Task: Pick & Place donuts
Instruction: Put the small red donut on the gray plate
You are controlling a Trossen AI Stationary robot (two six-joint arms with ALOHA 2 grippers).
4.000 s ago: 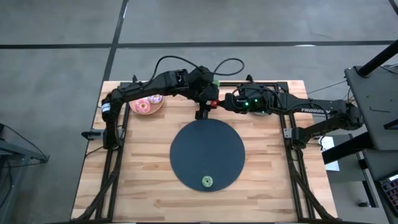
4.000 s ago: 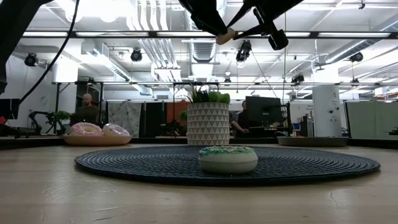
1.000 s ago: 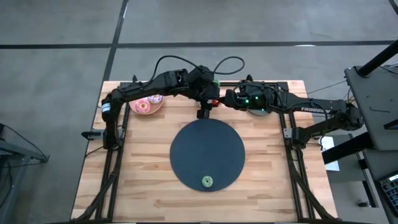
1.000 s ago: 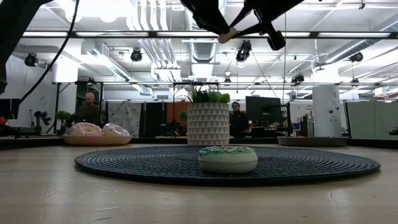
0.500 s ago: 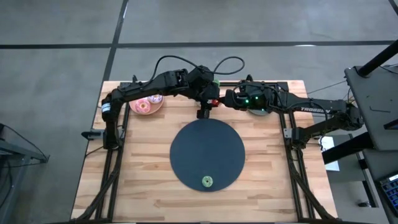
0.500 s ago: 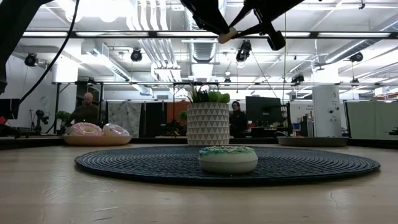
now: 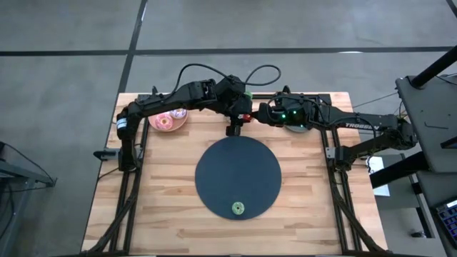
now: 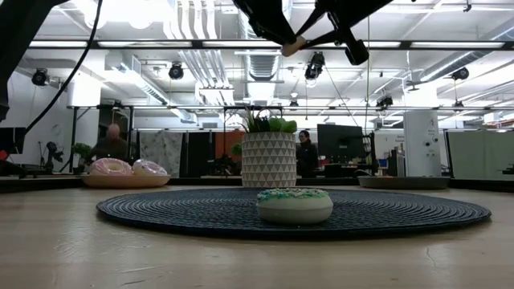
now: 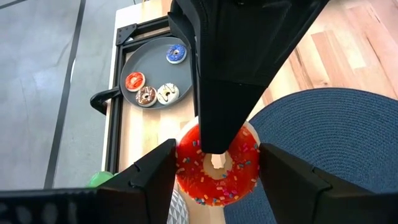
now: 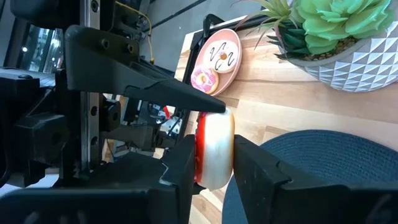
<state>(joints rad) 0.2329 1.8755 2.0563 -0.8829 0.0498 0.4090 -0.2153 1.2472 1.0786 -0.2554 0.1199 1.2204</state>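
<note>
Red-frosted donut (image 9: 216,165) sits pinched between both arms' fingers (image 10: 255,169).

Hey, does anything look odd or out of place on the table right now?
Yes: the red sprinkled donut hangs in the air above the dark round mat's far edge, pinched by both the left gripper and right gripper at once.

Dark mat (image 7: 238,175) lies open (one green donut (image 7: 237,208) near front); planter (image 8: 269,159) blocks behind.
</note>
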